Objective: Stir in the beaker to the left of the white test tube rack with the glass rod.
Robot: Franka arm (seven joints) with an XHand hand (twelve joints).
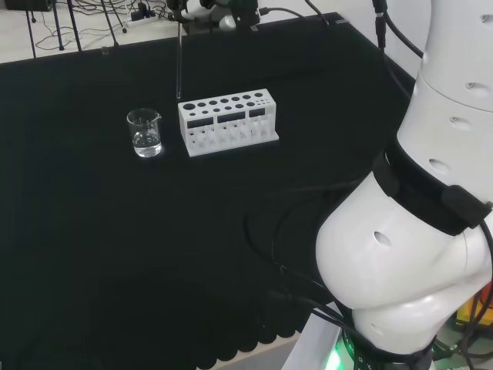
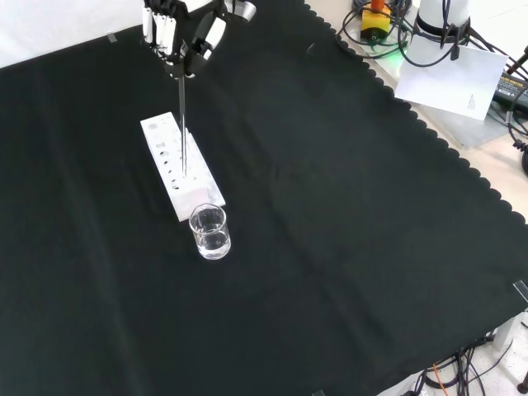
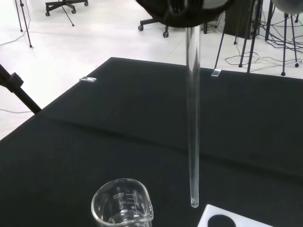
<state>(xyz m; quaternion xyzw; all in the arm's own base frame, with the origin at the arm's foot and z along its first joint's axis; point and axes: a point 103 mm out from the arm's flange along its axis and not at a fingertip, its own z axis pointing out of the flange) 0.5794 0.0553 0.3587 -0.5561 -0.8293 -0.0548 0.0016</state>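
A small clear glass beaker [image 1: 145, 132] with a little clear liquid stands on the black cloth, left of the white test tube rack [image 1: 227, 121] in the head view. In the front view the beaker [image 2: 209, 232] sits just below the rack [image 2: 180, 164]. The hand [image 2: 183, 33] hangs high above the rack's end nearest the beaker, its fingers curled round the top of a long glass rod [image 2: 181, 115]. The rod [image 1: 179, 62] hangs upright, its lower tip above the rack's end nearest the beaker. In the wrist view the rod [image 3: 192, 118] ends beside the beaker's rim [image 3: 122, 203], outside it.
Black cloth covers the bench all round the beaker and rack. The arm's white links [image 1: 416, 208] fill the right of the head view. Cables and a sheet of paper [image 2: 450, 78] lie beyond the cloth's scalloped edge at the front view's upper right.
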